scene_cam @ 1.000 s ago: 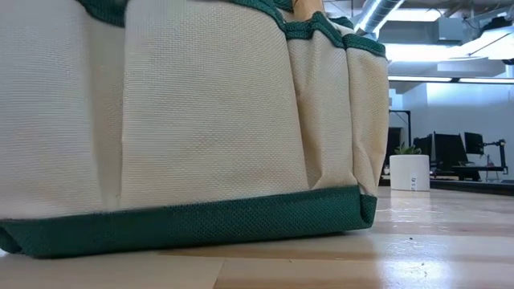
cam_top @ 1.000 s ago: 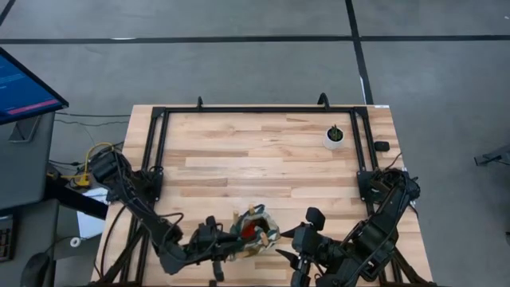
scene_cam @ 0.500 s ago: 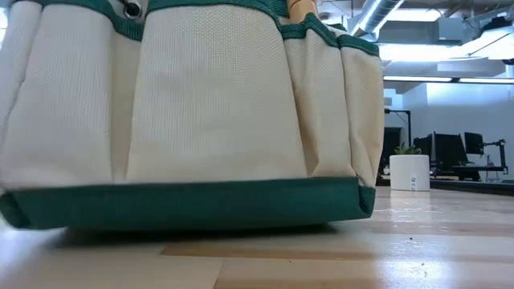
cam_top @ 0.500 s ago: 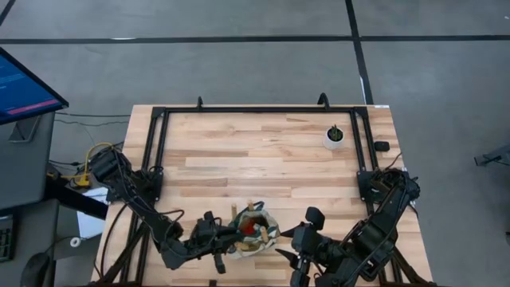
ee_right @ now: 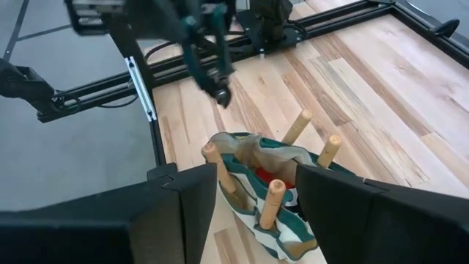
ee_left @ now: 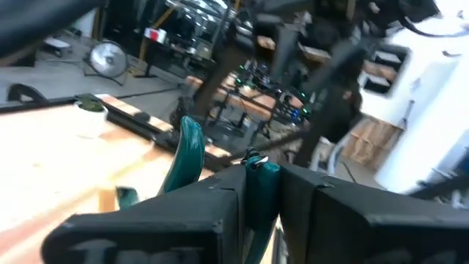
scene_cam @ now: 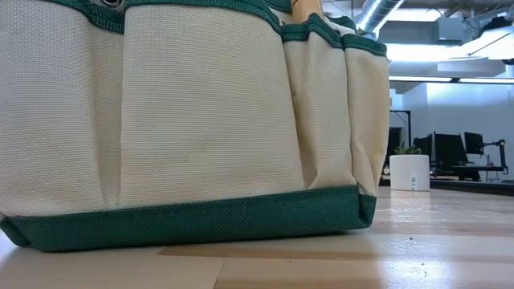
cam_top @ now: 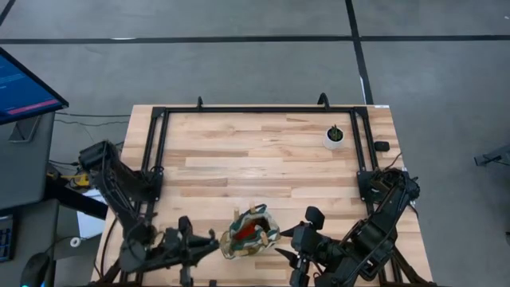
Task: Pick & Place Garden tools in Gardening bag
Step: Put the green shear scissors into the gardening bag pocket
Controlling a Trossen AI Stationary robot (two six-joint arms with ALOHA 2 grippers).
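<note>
The gardening bag (cam_top: 251,233) stands on its green-banded base near the table's near edge. It fills the low view (scene_cam: 201,120) and shows in the right wrist view (ee_right: 264,191). Several wooden tool handles (ee_right: 297,126) stick up out of it around a red item (ee_right: 265,174). My left gripper (cam_top: 209,241) hangs just left of the bag, apart from it (ee_right: 220,94). A blurred green shape (ee_left: 260,187) shows right in front of it, and I cannot tell what it is. My right gripper (cam_top: 280,253) is open and empty, just right of the bag. The pruning shears do not show plainly.
A small white pot with a plant (cam_top: 334,137) stands at the table's far right and also shows in the low view (scene_cam: 409,171). A black frame (cam_top: 255,109) runs along the far edge and both sides. Bare wood lies between the bag and the pot.
My left gripper has drawn back from the bag's left rim toward the table's left edge, and its arm has folded back. Half a second ago the bag's bottom band was raised a little with a shadow under it. Now it rests on the table as it did before.
</note>
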